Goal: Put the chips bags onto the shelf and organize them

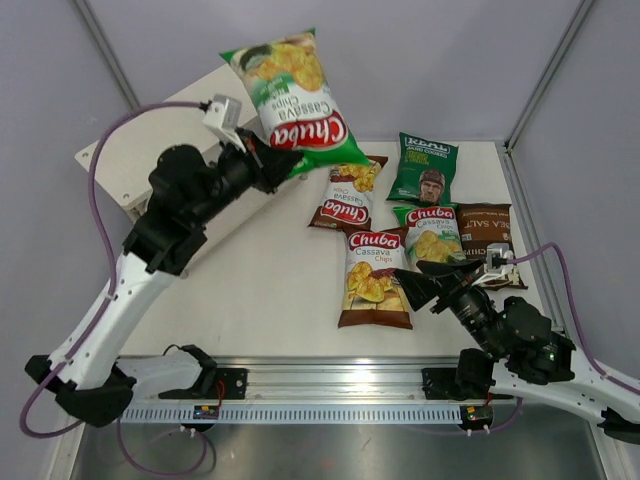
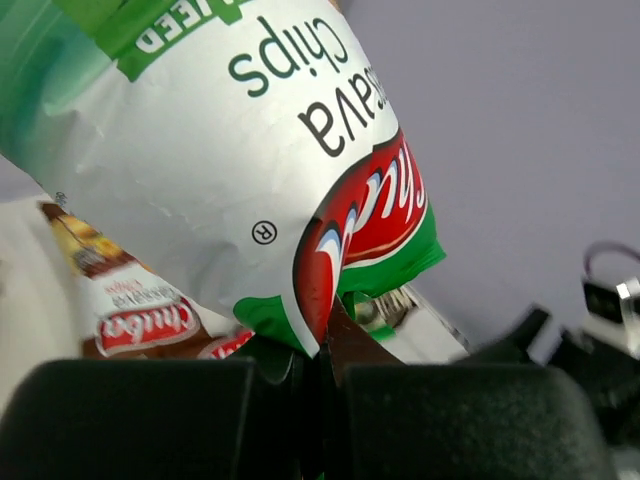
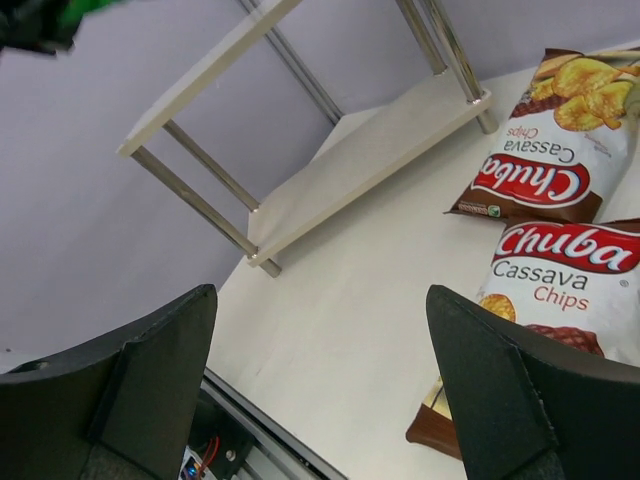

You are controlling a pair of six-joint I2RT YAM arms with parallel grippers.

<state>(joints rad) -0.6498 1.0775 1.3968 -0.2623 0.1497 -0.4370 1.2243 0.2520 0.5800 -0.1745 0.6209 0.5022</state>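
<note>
My left gripper [image 1: 268,163] is shut on the bottom edge of a green-white Chuba bag [image 1: 290,95] and holds it up in the air over the shelf [image 1: 120,160]; the bag fills the left wrist view [image 2: 230,170]. On the table lie two brown Chuba bags [image 1: 349,192] [image 1: 375,275], a second green-white Chuba bag [image 1: 435,232], the dark green bag with a man's face [image 1: 424,168] and the dark brown Kettle bag [image 1: 488,232]. My right gripper [image 1: 425,285] is open and empty, high above the table. The right wrist view shows the shelf [image 3: 350,150].
Grey walls enclose the table on three sides. The metal rail [image 1: 330,385] with the arm bases runs along the near edge. The shelf's two boards and thin legs stand at the far left.
</note>
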